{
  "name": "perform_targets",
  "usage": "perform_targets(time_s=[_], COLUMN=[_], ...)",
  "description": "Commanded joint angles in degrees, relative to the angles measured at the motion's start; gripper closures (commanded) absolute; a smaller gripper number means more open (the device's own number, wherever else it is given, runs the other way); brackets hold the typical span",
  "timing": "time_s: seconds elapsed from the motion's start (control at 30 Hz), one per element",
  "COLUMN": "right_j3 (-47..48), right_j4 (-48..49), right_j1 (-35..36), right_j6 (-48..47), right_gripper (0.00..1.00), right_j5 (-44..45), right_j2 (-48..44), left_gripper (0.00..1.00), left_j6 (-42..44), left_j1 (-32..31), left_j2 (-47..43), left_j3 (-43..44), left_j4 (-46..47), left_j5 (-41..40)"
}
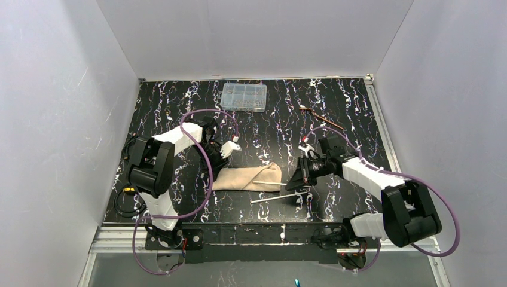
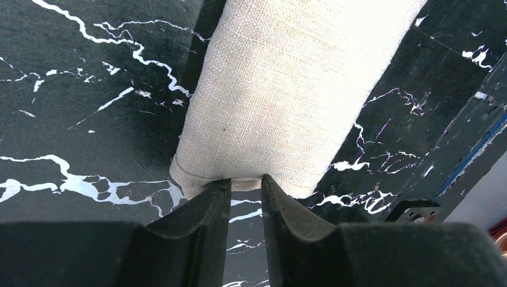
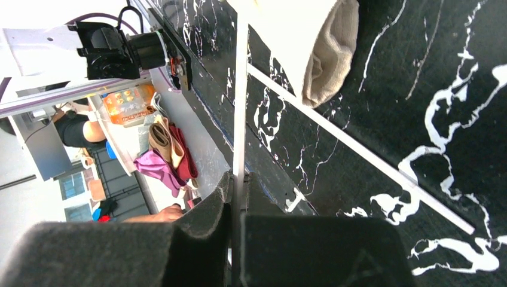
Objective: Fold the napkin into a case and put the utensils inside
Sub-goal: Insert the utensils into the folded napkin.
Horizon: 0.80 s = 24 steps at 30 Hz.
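**Utensil (image 3: 240, 107) at napkin (image 1: 236, 178)**

Clamped in right gripper (image 3: 236, 179): utensil, tip over napkin on surface (image 1: 269, 134). Only from left wrist: left gripper (image 2: 246, 179) narrowly apart at napkin hem, pinch impossible to tell. Only overhead: spare utensils (image 1: 323, 118) far right.

Folded napkin (image 2: 281, 101) lies on black marbled table (image 2: 78, 89); left gripper (image 2: 246, 182) at its near hem; jaws narrowly apart, tips touching it.

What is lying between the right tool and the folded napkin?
A thin utensil, gripped in the right tool, bridges that gap and reaches the napkin. The top view shows this most clearly.
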Motion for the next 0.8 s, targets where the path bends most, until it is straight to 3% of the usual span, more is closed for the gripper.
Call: perform_targets(time_s=[0.0, 0.77], right_j3=[-0.08, 1.25], right_j4=[6.81, 32.81], right_j1=[0.75, 9.76], right_j6=[2.18, 11.34], right_gripper=[0.99, 0.99], right_j5=[-2.0, -2.94], right_j2=[1.23, 14.35], left_gripper=[0.76, 0.77], left_j6=[1.88, 3.56], left_j1=[0.12, 0.15], left_j2=[0.63, 2.74], left_j3=[-0.83, 0.05], left_j4=[-0.43, -0.43], left_j5=[-0.67, -0.94])
